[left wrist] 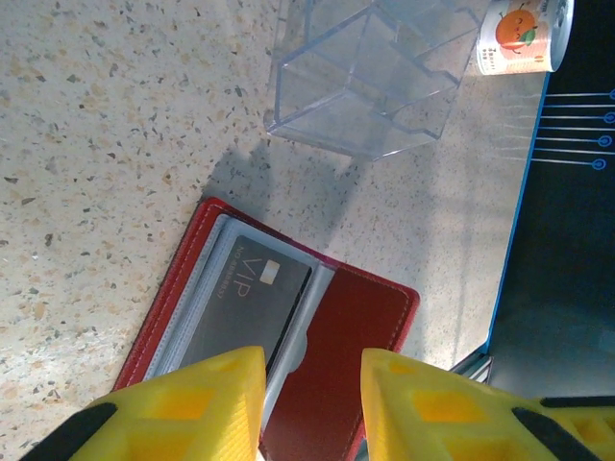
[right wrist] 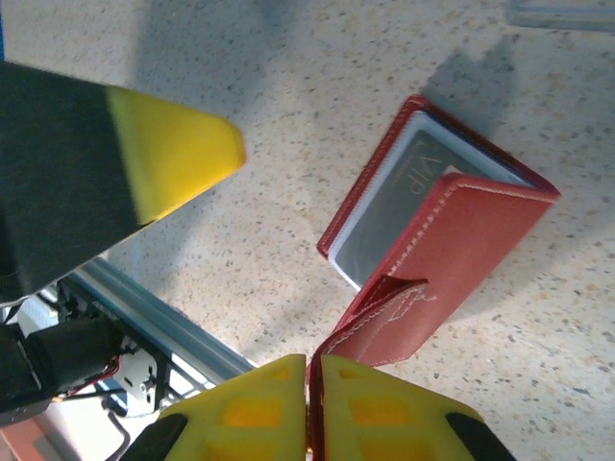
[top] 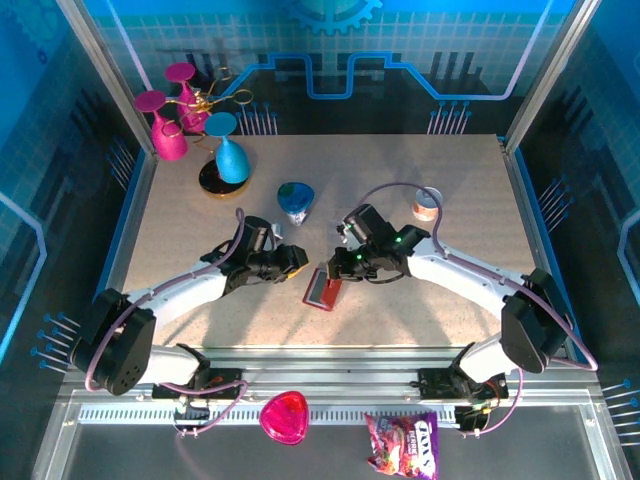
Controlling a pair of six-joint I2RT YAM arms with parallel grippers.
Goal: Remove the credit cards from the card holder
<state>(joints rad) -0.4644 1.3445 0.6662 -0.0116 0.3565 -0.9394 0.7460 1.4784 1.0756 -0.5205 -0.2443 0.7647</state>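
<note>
The dark red card holder [top: 323,288] lies open on the table between the two arms. In the left wrist view the card holder [left wrist: 360,317] shows a dark card [left wrist: 248,296] marked VIP tucked in its pale grey pocket. My left gripper [left wrist: 312,363] hovers open just above it, with nothing between its yellow fingers. My right gripper [right wrist: 314,365] is shut on the red cover flap of the card holder [right wrist: 461,254] and holds that flap raised. The dark card [right wrist: 392,206] shows under the flap. The blue card is hidden.
A clear plastic box [left wrist: 360,77] and a small orange-printed can [left wrist: 519,34] stand just beyond the card holder. A blue dish [top: 295,200] and coloured vases [top: 190,125] are at the back left. A pink heart dish [top: 285,416] and a candy bag [top: 402,445] lie off the front edge.
</note>
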